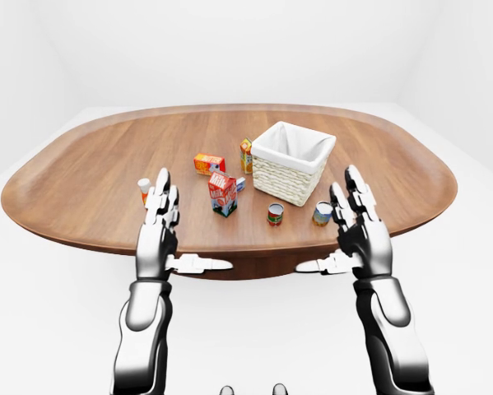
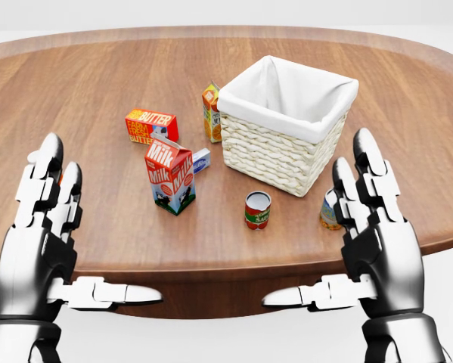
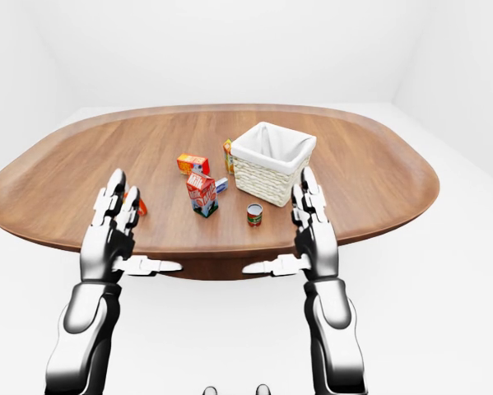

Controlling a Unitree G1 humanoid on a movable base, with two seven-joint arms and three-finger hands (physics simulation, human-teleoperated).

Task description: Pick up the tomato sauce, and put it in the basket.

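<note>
tomato sauce can (image 2: 257,209) upright beside basket (image 2: 275,151); both hands open.

Tomato sauce can (image 2: 257,209) on table (image 2: 97,91), below basket (image 2: 287,125), right of milk carton (image 2: 170,175)

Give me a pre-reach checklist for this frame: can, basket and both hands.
1. Tomato sauce can in view, upright on the table: ok.
2. Space around the can free, milk carton stands apart to its left: ok.
3. Basket open-topped, nothing visible inside: ok.
4. Right robot hand open, holding nothing: ok.
5. Left robot hand open, holding nothing: ok.
6. Second can half hidden behind the right fingers, label: cannot tell.
</note>
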